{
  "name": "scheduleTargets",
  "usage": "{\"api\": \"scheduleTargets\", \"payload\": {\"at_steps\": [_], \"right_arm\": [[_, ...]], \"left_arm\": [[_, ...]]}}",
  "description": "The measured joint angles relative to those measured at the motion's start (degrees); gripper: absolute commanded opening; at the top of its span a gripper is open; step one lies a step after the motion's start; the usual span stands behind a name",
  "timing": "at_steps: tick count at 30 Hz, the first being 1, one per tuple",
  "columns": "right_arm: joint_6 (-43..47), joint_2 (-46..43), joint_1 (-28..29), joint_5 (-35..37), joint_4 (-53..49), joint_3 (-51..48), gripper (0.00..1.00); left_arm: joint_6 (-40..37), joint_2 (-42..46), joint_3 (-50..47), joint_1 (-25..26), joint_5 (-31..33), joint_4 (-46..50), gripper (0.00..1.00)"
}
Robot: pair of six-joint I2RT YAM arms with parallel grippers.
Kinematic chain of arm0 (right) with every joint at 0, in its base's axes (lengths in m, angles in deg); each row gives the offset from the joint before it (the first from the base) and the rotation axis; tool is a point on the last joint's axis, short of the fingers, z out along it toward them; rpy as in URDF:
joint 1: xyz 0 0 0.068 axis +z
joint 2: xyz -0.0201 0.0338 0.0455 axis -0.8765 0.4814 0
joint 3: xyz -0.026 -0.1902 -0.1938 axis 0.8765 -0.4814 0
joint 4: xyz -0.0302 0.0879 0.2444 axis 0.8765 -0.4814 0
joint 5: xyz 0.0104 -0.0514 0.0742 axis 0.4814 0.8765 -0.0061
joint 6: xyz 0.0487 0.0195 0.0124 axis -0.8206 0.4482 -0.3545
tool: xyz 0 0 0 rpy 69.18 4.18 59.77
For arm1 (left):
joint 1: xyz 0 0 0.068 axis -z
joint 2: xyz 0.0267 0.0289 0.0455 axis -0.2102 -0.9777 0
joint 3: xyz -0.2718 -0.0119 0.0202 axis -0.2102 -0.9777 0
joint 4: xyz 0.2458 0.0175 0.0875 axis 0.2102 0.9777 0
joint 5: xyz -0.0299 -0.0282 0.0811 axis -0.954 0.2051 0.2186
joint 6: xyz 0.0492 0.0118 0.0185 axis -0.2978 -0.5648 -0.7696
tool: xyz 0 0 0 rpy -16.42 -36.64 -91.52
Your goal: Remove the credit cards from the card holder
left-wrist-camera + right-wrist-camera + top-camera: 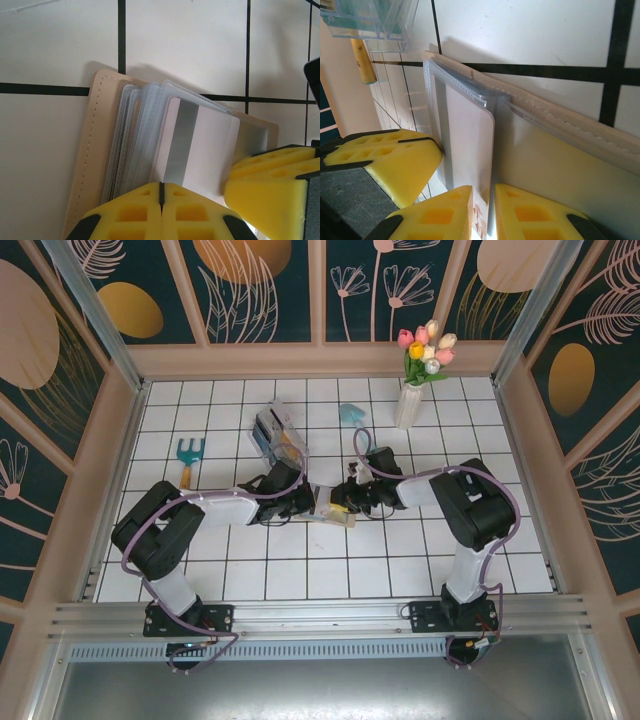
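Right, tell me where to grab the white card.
Pinch the white card on the long edge away from its stripe, coming from the right arm's side: that edge lies free above the clear sleeves, while the left hand covers the near end.

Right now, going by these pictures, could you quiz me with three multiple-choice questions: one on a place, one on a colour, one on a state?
1. Where does the flower vase stand on the table?
A. between the arms
B. at the back, right of centre
C. front left corner

2. What colour is the card sticking out of the card holder?
A. red
B. green
C. white with a grey stripe

3. How does the left gripper stand?
A. shut, fingertips touching
B. wide open
C. clamped on the vase

Answers: B, the top view shows it near the back wall; C, the left wrist view shows its pale face and grey band; A, its yellow tips meet there.
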Motion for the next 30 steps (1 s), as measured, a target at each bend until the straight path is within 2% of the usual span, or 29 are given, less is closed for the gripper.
{"api": "scheduleTargets", "payload": {"at_steps": [7,14,17,19,30], "right_arm": [[-0.2,0.6,0.3,-0.1,0.2,0.6,0.21],[-1.1,1.1,0.5,0.4,1.3,0.5,0.10],[-1.4,1.1,0.3,0.5,1.9,-0.1,0.05],[-1.3,1.0,0.1,0.4,2.3,-0.4,0.03],[2.1,-0.2,-1.1,0.0,-1.2,-0.8,0.01]], "left_arm": [[0.0,0.0,-0.1,0.0,0.0,-0.2,0.00],[0.0,0.0,-0.8,0.0,0.3,-1.3,0.00],[0.0,0.3,-0.9,0.0,1.1,-1.1,0.12],[0.4,0.6,-1.2,0.0,1.6,-1.0,0.15],[1.1,1.6,-2.5,-0.3,2.2,-0.4,0.06]]}}
